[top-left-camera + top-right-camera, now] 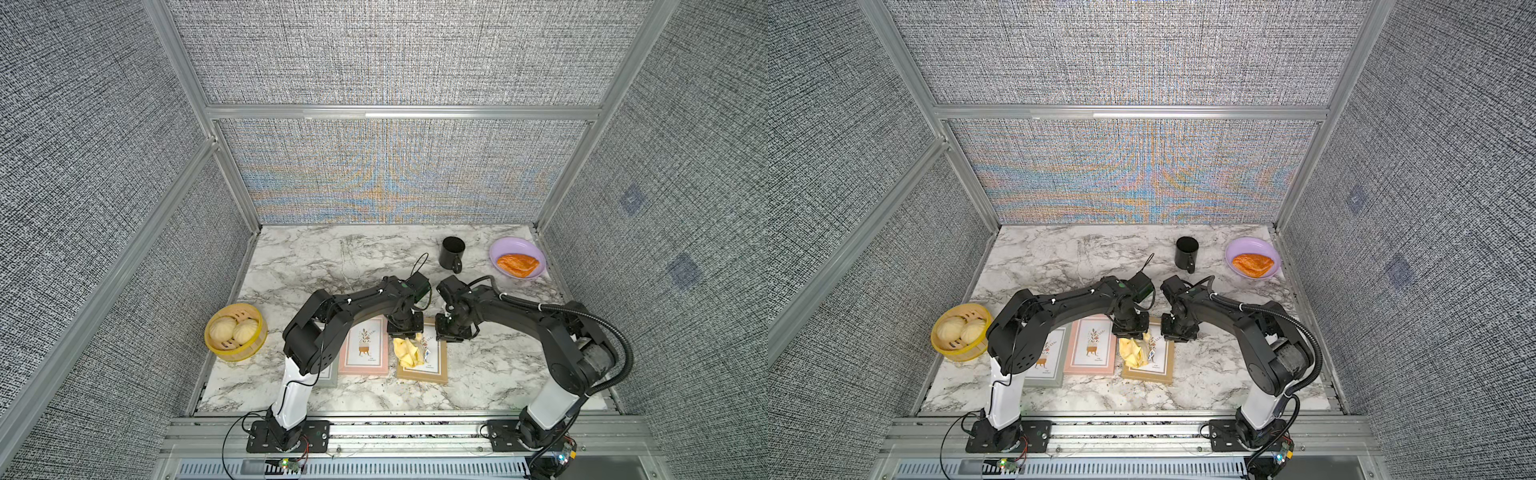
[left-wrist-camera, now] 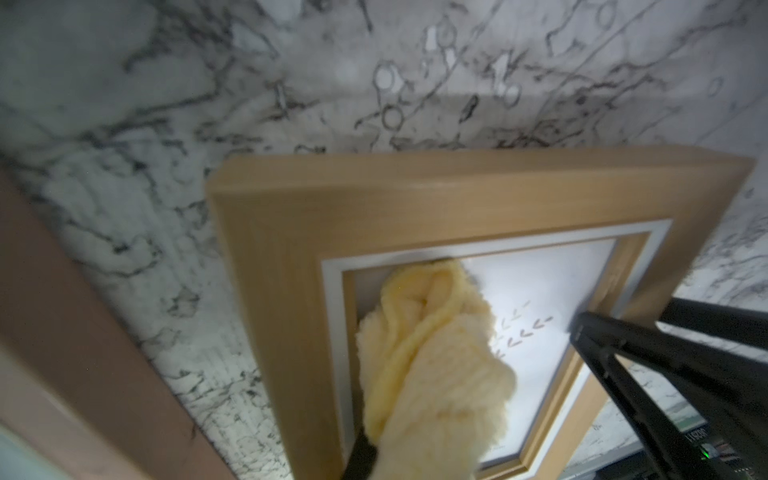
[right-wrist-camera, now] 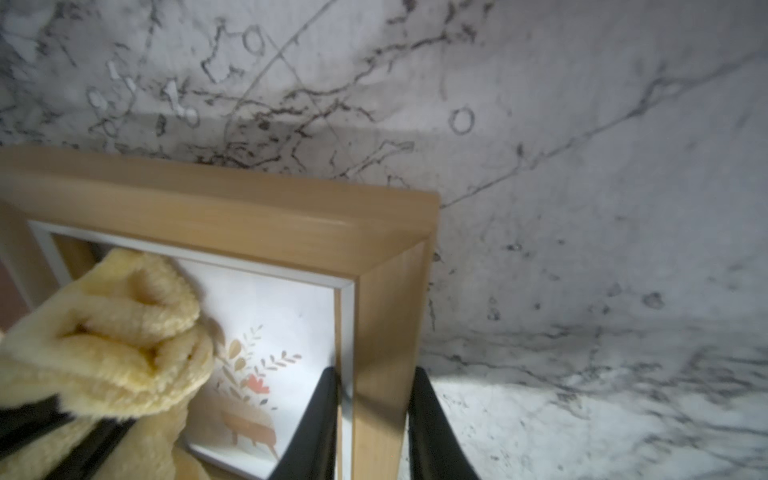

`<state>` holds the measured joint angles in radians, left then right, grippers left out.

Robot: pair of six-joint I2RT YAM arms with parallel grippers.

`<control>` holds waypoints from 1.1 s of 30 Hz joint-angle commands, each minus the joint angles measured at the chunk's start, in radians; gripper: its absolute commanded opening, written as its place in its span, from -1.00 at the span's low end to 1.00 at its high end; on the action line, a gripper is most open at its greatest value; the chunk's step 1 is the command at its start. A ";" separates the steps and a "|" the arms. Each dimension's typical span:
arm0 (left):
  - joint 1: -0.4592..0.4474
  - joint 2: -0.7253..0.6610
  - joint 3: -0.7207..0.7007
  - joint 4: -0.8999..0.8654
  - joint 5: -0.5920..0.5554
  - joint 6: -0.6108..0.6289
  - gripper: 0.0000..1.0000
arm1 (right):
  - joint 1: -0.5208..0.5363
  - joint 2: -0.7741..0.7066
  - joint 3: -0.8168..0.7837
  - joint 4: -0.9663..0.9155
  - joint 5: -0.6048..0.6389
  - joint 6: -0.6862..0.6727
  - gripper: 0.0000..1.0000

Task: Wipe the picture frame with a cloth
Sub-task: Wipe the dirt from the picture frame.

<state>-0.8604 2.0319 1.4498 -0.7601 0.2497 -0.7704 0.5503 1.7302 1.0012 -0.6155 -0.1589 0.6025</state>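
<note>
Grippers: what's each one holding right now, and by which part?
Left gripper pinches the cloth by a bunched fold. Right gripper clamps the wooden frame by its side rail, near a corner.

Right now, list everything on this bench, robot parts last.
wooden frame: 1, tan, near centre, rightmost of three frames
pink frame: 1, pink, beside it, left
grey frame: 1, grey-green, left of the pink frame, partly hidden
cloth: 1, pale yellow, bunched on the wooden frame's picture
steamer basket: 1, yellow, left edge
buns: 2, cream, in the steamer basket
mug: 1, black, back, just right of centre
plate: 1, lilac, far right corner
pastry: 1, orange-brown, on the plate
table: 1, white-grey marble, under everything
left gripper: 1, black, shut on the cloth
right gripper: 1, black, clamped on the wooden frame's right rail
</note>
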 commanded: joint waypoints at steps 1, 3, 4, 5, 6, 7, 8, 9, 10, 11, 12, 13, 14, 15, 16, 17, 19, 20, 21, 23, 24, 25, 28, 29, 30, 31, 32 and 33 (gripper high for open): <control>0.001 -0.069 -0.083 0.021 -0.028 -0.009 -1.00 | 0.003 0.022 -0.015 -0.011 0.071 -0.016 -0.52; -0.007 -0.141 -0.186 0.031 0.002 -0.033 -1.00 | 0.004 0.019 -0.016 -0.009 0.071 -0.013 -0.51; -0.012 -0.175 -0.230 0.033 0.012 -0.041 -1.00 | 0.003 0.019 -0.015 -0.006 0.070 -0.011 -0.51; -0.019 -0.204 -0.281 0.033 0.025 -0.048 -1.00 | 0.003 0.017 -0.017 -0.003 0.069 -0.010 -0.52; -0.026 -0.241 -0.328 0.033 0.037 -0.056 -1.00 | 0.003 0.018 -0.019 -0.001 0.067 -0.010 -0.51; -0.031 -0.270 -0.367 0.032 0.049 -0.063 -1.00 | 0.003 0.017 -0.021 0.002 0.067 -0.009 -0.51; -0.038 -0.304 -0.410 0.033 0.061 -0.070 -1.00 | 0.003 0.017 -0.021 0.003 0.065 -0.009 -0.51; -0.044 -0.335 -0.447 0.034 0.070 -0.079 -1.00 | 0.005 0.018 -0.022 0.006 0.064 -0.009 -0.51; -0.046 -0.360 -0.477 0.037 0.075 -0.084 -1.00 | 0.006 0.019 -0.023 0.008 0.062 -0.007 -0.52; -0.049 -0.387 -0.509 0.042 0.079 -0.088 -1.00 | 0.005 0.019 -0.024 0.008 0.062 -0.006 -0.52; -0.050 -0.410 -0.537 0.051 0.080 -0.093 -1.00 | 0.005 0.020 -0.026 0.010 0.062 -0.006 -0.52; -0.049 -0.426 -0.558 0.060 0.078 -0.095 -1.00 | 0.007 0.020 -0.026 0.010 0.062 -0.007 -0.52; -0.049 -0.440 -0.576 0.072 0.075 -0.099 -1.00 | 0.007 0.022 -0.026 0.011 0.062 -0.006 -0.52; -0.049 -0.448 -0.587 0.086 0.074 -0.102 -1.00 | 0.007 0.022 -0.026 0.013 0.062 -0.006 -0.52; -0.049 -0.450 -0.589 0.097 0.075 -0.105 -1.00 | 0.007 0.022 -0.026 0.013 0.062 -0.006 -0.51; -0.049 -0.447 -0.584 0.108 0.078 -0.105 -1.00 | 0.007 0.022 -0.027 0.013 0.061 -0.005 -0.51; -0.049 -0.431 -0.555 0.123 0.077 -0.100 -1.00 | 0.008 0.022 -0.027 0.013 0.062 -0.006 -0.51; -0.049 -0.417 -0.531 0.126 0.073 -0.093 -1.00 | 0.008 0.022 -0.028 0.011 0.062 -0.007 -0.52; -0.049 -0.401 -0.507 0.130 0.071 -0.086 -1.00 | 0.007 0.020 -0.027 0.010 0.063 -0.007 -0.52; -0.049 -0.363 -0.458 0.136 0.074 -0.075 -1.00 | 0.008 0.020 -0.027 0.009 0.065 -0.007 -0.51; -0.049 -0.341 -0.433 0.140 0.075 -0.071 -1.00 | 0.008 0.019 -0.027 0.006 0.065 -0.007 -0.52; -0.049 -0.322 -0.414 0.144 0.076 -0.068 -1.00 | 0.008 0.017 -0.027 0.007 0.067 -0.007 -0.52; -0.049 -0.270 -0.365 0.165 0.077 -0.062 -1.00 | 0.008 0.015 -0.027 0.004 0.068 -0.007 -0.52; -0.049 -0.246 -0.345 0.168 0.079 -0.056 -1.00 | 0.008 0.015 -0.028 0.004 0.068 -0.006 -0.51; -0.049 -0.225 -0.329 0.167 0.085 -0.052 -1.00 | 0.008 0.014 -0.027 0.003 0.068 -0.006 -0.51; -0.052 -0.210 -0.316 0.168 0.094 -0.051 -1.00 | 0.008 0.015 -0.027 0.002 0.068 -0.006 -0.51; -0.057 -0.198 -0.306 0.167 0.099 -0.050 -1.00 | 0.008 0.015 -0.026 0.003 0.070 -0.007 -0.52; -0.065 -0.192 -0.299 0.167 0.103 -0.047 -1.00 | 0.008 0.014 -0.026 0.001 0.070 -0.007 -0.51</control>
<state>-0.9154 1.8236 1.1336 -0.5907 0.3656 -0.8371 0.5549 1.7229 0.9913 -0.5991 -0.1558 0.6071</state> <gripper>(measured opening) 0.097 0.244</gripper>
